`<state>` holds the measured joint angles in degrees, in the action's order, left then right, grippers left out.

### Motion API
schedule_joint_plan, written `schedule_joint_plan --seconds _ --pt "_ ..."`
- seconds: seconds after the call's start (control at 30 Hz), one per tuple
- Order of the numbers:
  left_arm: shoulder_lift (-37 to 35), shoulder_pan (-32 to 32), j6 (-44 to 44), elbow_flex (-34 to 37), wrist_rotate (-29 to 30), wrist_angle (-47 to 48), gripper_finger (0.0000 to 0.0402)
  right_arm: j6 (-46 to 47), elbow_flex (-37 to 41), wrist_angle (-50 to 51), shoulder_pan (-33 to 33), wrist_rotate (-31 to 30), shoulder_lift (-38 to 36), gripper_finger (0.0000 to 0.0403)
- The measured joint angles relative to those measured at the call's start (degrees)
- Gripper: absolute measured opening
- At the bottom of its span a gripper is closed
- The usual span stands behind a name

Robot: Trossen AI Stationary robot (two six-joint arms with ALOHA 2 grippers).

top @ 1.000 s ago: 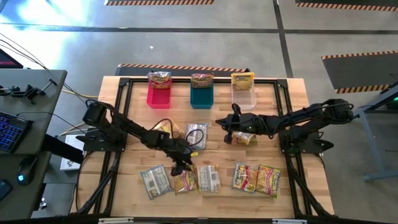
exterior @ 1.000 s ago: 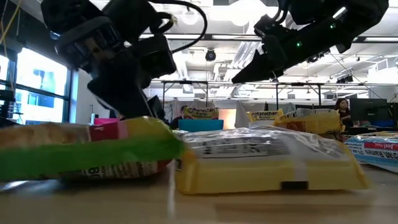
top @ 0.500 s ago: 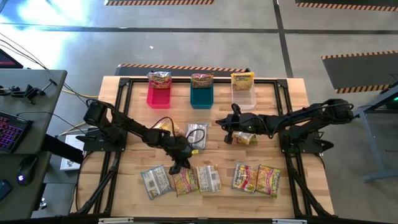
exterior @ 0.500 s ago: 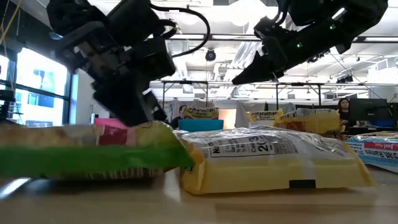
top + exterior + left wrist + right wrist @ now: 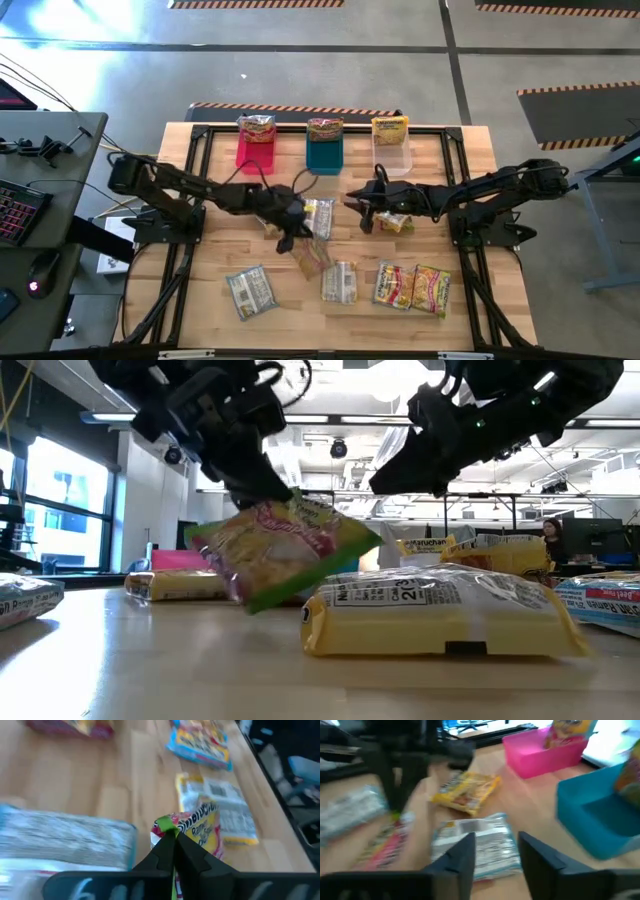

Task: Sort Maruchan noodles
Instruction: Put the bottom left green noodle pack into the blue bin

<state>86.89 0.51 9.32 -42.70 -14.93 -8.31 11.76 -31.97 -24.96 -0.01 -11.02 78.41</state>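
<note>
The left pincer (image 5: 290,238) is pinched tight on the edge of a pink and green noodle packet (image 5: 283,549), and holds it up off the counter (image 5: 470,190), tilted, near the middle. Just beside it lies a silvery packet (image 5: 321,218), and a yellow packet (image 5: 468,792) lies on the counter behind the arm. The right pincer (image 5: 357,203) hangs close by, a little above the counter, with its two fingers (image 5: 463,854) apart and nothing between them. A small yellow packet (image 5: 394,222) lies under the right arm. Toward the front edge there are more packets: a grey one (image 5: 249,291) on the left, a yellow and grey one (image 5: 339,281) in the middle, and two bright ones (image 5: 413,285) side by side on the right. At the back of the counter stand three bins in a row: a pink bin (image 5: 255,151), a blue bin (image 5: 324,152) and a clear bin (image 5: 391,152). Each bin has one packet standing up in it.
</note>
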Motion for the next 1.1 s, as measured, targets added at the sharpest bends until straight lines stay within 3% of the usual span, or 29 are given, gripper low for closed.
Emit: schedule_joint_plan --seconds 0.2,0.4,0.63,0.8,1.1 --pt "-4.6 -1.3 -2.1 0.0 6.9 0.3 0.0 7.3 -2.3 -0.1 0.0 7.3 0.4 0.0219" --pt "-6.1 -1.7 -2.3 0.0 11.7 -1.8 0.0 10.4 -8.9 5.0 -0.9 14.9 4.6 0.0262" --pt "-6.2 -1.7 -2.6 0.0 13.6 -3.6 0.0 10.3 -13.9 9.5 -4.4 19.0 10.4 0.0273" --pt "-6.2 -1.7 -2.6 0.0 16.3 -3.7 0.0 10.9 -15.3 6.2 -5.5 23.8 14.5 0.0273" --pt "-6.2 -2.9 -1.6 0.0 17.2 -5.4 0.0 14.2 -15.3 -0.7 -5.7 25.2 19.3 0.0273"
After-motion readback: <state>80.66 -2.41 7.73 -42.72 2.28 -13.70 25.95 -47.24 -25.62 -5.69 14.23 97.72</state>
